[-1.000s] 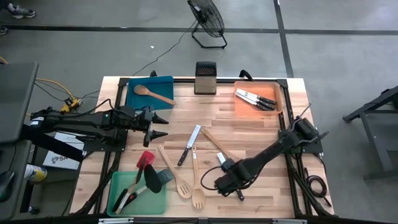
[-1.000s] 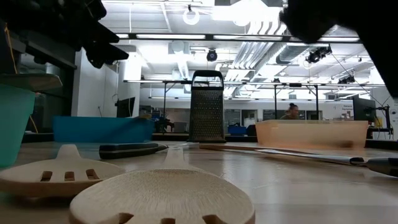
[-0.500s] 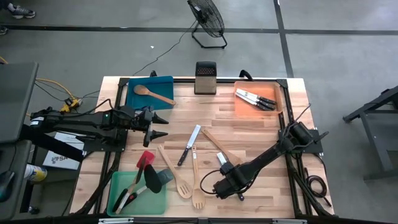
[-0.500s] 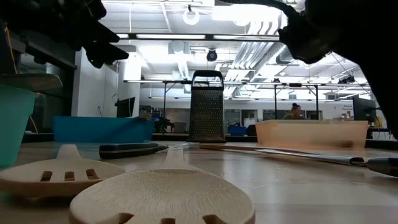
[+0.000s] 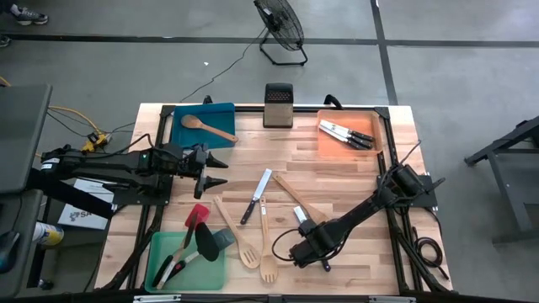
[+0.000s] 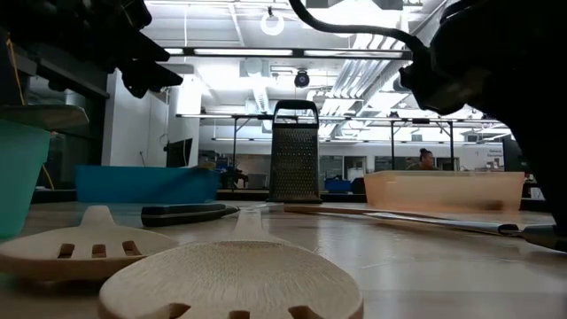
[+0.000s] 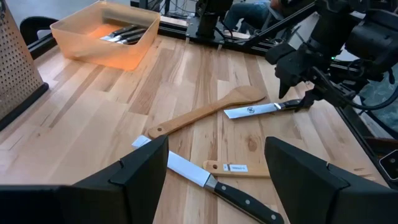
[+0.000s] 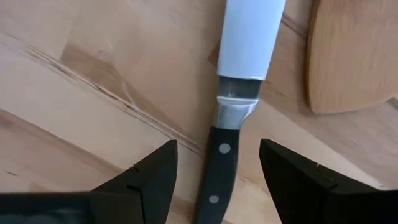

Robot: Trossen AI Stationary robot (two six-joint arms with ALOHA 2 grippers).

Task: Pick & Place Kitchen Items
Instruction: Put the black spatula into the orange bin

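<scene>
A steel knife with a black handle [image 8: 219, 163] lies flat on the table near the front right; its blade [image 5: 301, 215] shows in the high view. My right gripper [image 8: 217, 183] is open just above it, one finger on each side of the handle without touching. The gripper also shows in the high view [image 5: 298, 251]. My left gripper [image 5: 221, 168] is open and empty, hovering over the table's left half. A second knife [image 5: 255, 195], a wooden spatula [image 5: 290, 195] and two slotted wooden spoons [image 5: 241, 239] lie flat on the table; a red spatula rests in the green tray.
A blue tray [image 5: 221, 114] with a wooden spoon stands at the back left. An orange tray [image 5: 370, 118] with knives stands at the back right. A green tray [image 5: 210, 271] with spatulas stands at the front left. A metal grater [image 5: 278, 105] stands at the back middle.
My right gripper has come down, closer to the black-handled knife. The knife has stayed where it was.
</scene>
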